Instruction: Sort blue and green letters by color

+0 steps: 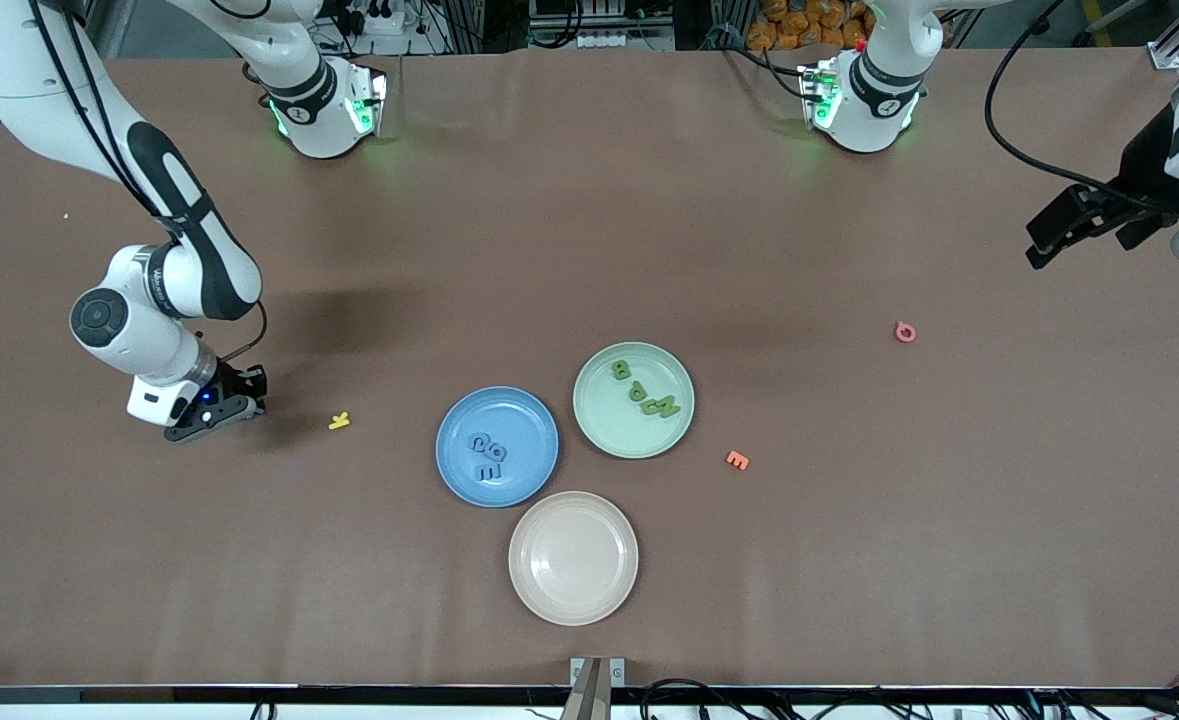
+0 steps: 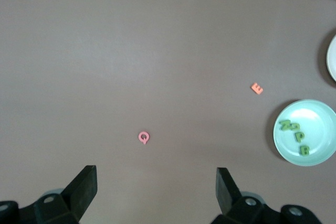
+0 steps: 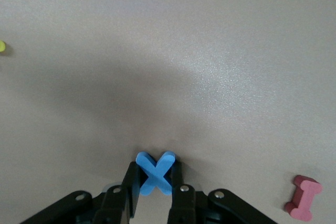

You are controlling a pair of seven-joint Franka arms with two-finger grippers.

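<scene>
My right gripper [image 3: 155,182] is shut on a blue X [image 3: 155,173], low over the table at the right arm's end. In the front view the gripper [image 1: 221,410] hides the X. Three blue letters [image 1: 489,455] lie on the blue plate [image 1: 521,418]. Several green letters [image 1: 646,392] lie on the green plate [image 1: 629,432], which also shows in the left wrist view [image 2: 311,115] with its letters [image 2: 294,136]. My left gripper [image 1: 1041,250] is open and empty, raised over the left arm's end of the table, its jaws wide apart [image 2: 156,187].
An empty pale plate [image 1: 573,557] sits nearer the front camera than the other two. A yellow K [image 1: 339,421] lies beside the right gripper. An orange E [image 1: 737,460] and a pink character [image 1: 905,332] lie toward the left arm's end. A dark red character [image 3: 303,204] lies close to the right gripper.
</scene>
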